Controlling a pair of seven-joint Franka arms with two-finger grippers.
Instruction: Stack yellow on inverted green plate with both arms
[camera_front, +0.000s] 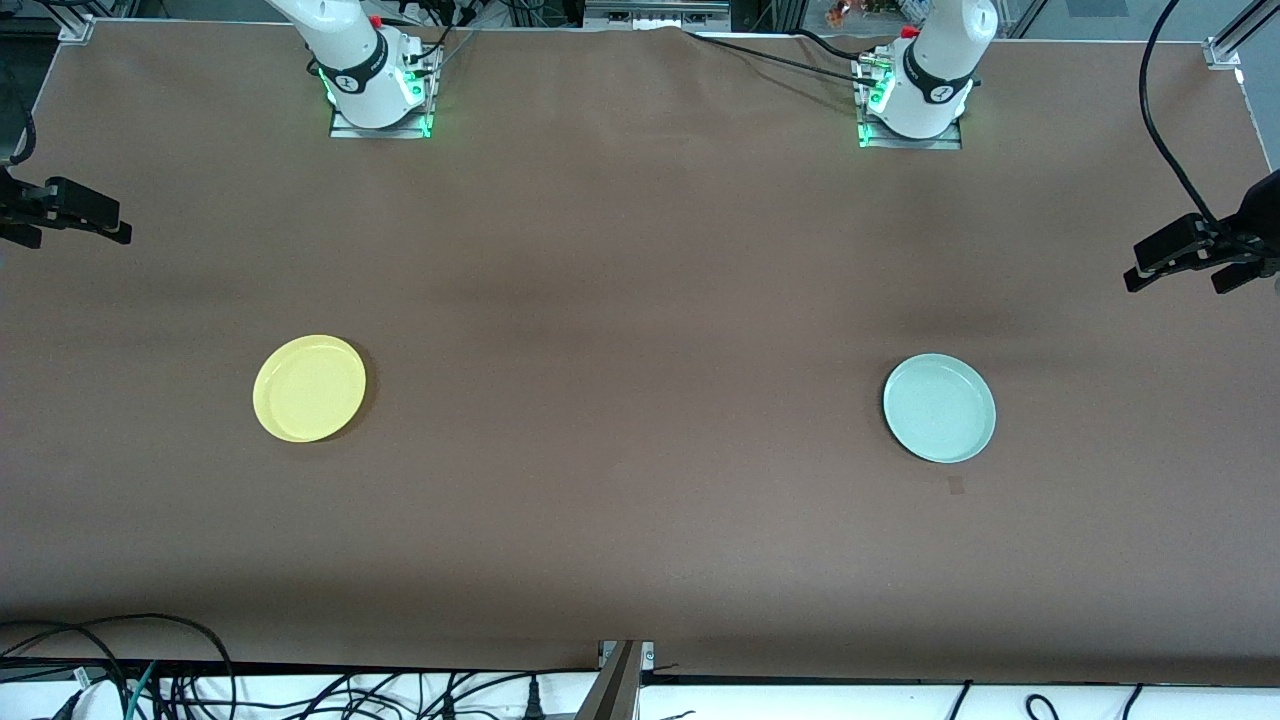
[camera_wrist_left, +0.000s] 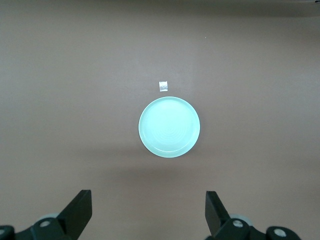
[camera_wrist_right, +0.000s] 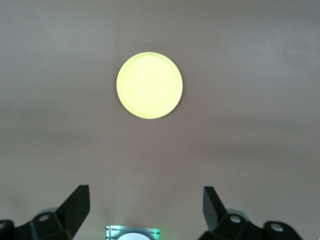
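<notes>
The yellow plate (camera_front: 309, 388) lies flat on the brown table toward the right arm's end; it also shows in the right wrist view (camera_wrist_right: 149, 85). The pale green plate (camera_front: 939, 407) lies flat toward the left arm's end, apparently hollow side up, and the left wrist view looks down on it (camera_wrist_left: 169, 127). My left gripper (camera_wrist_left: 148, 195) hangs open high over the table, well short of the green plate. High above the table near its own base, my right gripper (camera_wrist_right: 145, 190) is open too. Nothing is between either pair of fingers. Both hands are at the edges of the front view.
A small square of tape (camera_front: 957, 486) lies on the table just nearer the front camera than the green plate. My black grippers reach in at the table's two ends. The arms' bases (camera_front: 378, 95) (camera_front: 912, 105) stand along the table's farther edge.
</notes>
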